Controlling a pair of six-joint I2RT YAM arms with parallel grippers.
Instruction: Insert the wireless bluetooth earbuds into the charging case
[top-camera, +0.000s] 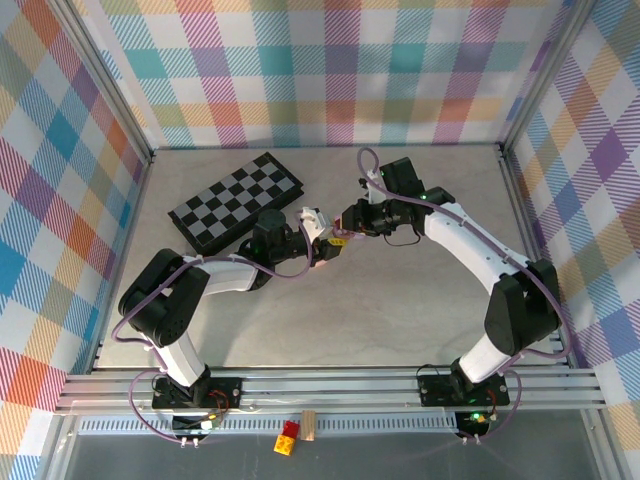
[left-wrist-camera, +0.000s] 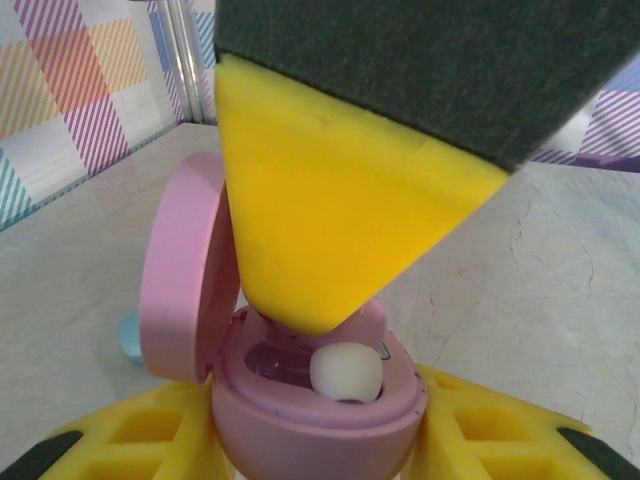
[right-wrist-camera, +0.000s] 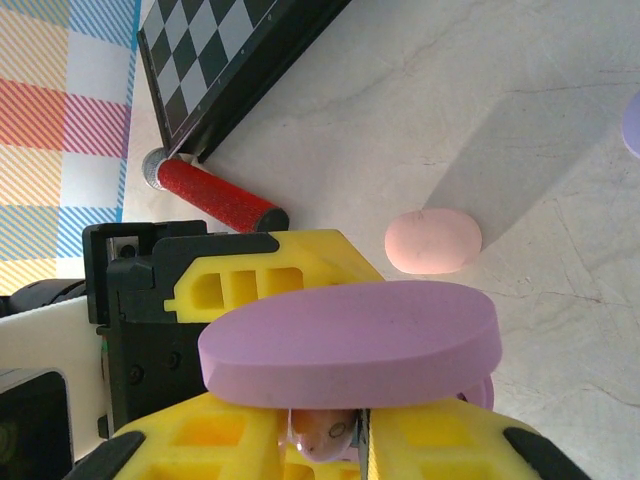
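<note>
Case (left-wrist-camera: 185, 285) seemingly within left end effector (left-wrist-camera: 315, 452)

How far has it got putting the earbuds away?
Done: the pink oval charging case stands open. In hand: the left gripper clamps it while the right gripper holds a yellow finger over a pale rounded earbud resting in its socket. Left: likely releasing it and closing the lid.

Left white-and-black jointed arm (top-camera: 215, 272), right white-and-black jointed arm (top-camera: 470, 248): chunky black joints, smooth white links. Thin purple cable (top-camera: 366, 160) loops off each. Yellow ribbed plastic fingers (left-wrist-camera: 130, 440), pocketed like waffles, black toward the base.
</note>
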